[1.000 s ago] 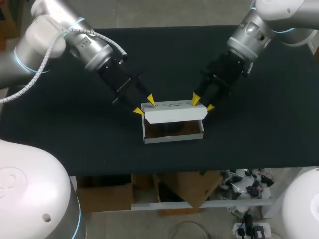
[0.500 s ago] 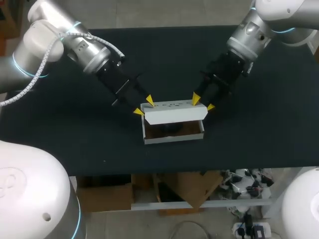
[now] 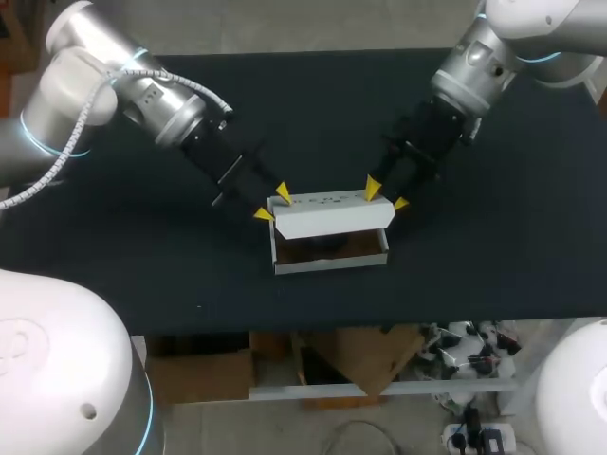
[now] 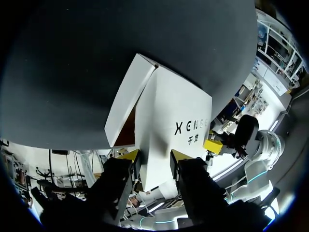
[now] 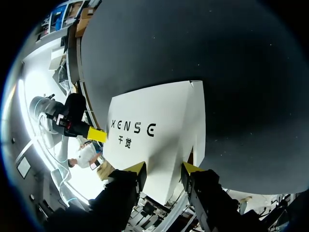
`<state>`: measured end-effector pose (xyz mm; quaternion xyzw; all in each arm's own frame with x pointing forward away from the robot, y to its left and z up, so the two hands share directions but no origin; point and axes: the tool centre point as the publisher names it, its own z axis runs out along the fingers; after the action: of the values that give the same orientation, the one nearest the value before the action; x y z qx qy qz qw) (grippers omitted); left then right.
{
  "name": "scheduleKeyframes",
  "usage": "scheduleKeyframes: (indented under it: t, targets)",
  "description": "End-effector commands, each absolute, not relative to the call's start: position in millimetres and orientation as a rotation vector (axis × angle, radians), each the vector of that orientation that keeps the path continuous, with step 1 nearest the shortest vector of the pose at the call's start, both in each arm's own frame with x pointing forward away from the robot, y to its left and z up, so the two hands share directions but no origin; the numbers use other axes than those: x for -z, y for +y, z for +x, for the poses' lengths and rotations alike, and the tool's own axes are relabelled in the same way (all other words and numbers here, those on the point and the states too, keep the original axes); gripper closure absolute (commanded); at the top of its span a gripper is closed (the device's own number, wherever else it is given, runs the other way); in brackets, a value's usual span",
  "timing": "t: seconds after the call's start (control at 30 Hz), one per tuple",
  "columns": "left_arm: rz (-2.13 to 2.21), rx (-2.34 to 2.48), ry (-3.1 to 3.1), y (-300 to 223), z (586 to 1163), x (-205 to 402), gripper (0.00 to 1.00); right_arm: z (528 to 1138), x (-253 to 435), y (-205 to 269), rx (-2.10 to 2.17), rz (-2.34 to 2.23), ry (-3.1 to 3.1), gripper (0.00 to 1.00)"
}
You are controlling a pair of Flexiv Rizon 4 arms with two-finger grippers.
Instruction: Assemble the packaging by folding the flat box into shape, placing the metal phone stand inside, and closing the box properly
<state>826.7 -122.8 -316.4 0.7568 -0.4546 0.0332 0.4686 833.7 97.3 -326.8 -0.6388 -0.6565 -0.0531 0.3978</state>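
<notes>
Sitting near the middle of the black table (image 3: pixel 474 265), the white box (image 3: pixel 330 258) shows its low front wall nearest, with a brown inside just behind it. Over the box's back half the lid (image 3: pixel 332 216) stands partly raised and tilted. The left gripper (image 3: pixel 272 202) pinches the lid's left end, a yellow tip on each face. The right gripper (image 3: pixel 386 196) clamps the right end likewise. Both arms enter from the far corners.
</notes>
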Motion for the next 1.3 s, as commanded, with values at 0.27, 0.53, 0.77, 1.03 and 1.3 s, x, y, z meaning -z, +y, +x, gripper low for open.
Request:
scheduleKeyframes:
  t: [0.27,0.53,0.77,1.03,1.3]
  targets:
    - [1.851,-0.084,-1.122,-130,822,324,0.61,833,332,100,0.122,-1.610,-1.661,0.52]
    - [1.846,-0.086,-1.135,-130,822,328,0.60,833,336,100,0.119,-1.606,-1.662,0.52]
    - [1.841,-0.090,-1.155,-127,823,332,0.59,831,340,98,0.118,-1.602,-1.661,0.52]
    - [1.836,-0.093,-1.167,-126,824,334,0.59,829,343,95,0.121,-1.601,-1.657,0.51]
    - [1.833,-0.098,-1.172,-123,825,335,0.59,828,344,94,0.121,-1.602,-1.655,0.52]
